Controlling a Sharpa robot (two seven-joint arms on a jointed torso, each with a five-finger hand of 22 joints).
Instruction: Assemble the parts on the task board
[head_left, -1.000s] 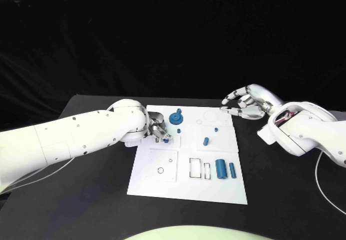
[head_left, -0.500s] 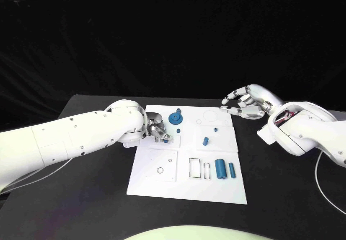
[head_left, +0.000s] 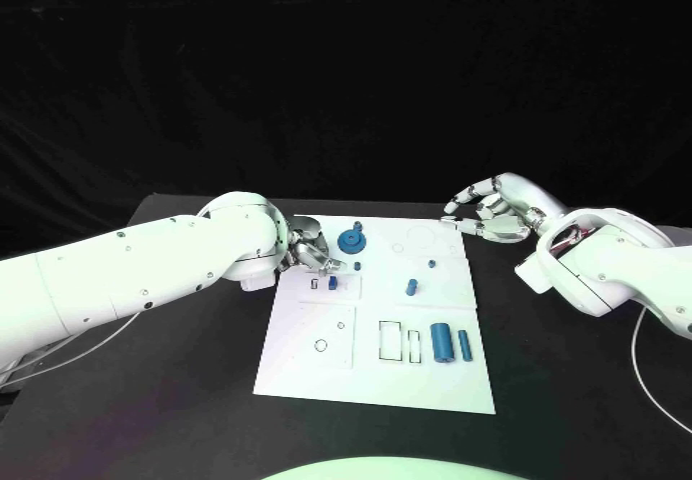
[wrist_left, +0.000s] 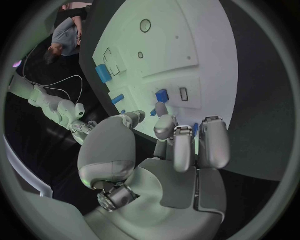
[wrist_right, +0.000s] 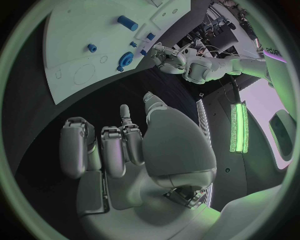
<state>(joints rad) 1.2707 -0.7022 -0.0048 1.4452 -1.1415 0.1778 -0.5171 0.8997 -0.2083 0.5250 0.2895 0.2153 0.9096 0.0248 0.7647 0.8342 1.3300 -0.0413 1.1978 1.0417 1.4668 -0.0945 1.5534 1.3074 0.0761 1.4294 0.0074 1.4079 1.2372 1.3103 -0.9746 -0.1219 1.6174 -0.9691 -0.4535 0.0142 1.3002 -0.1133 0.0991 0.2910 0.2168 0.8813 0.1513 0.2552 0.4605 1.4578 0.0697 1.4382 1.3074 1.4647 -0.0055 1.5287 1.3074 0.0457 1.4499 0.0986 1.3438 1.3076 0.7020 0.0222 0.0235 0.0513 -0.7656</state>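
Task board (head_left: 378, 372), white, lies mid-frame on the black desk (head_left: 173, 400). A small blue part (head_left: 332, 283) stands upright just below the left hand (head_left: 310, 254), whose empty fingers curl loosely. Right hand (head_left: 488, 210) hovers upper right, half-curled, empty, farther off.

Parts (head_left: 441, 343) on task board (head_left: 375, 375)

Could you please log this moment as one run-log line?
left hand: open above small blue part on white task board | right hand: curled, holding nothing, off board | blue gear: seated
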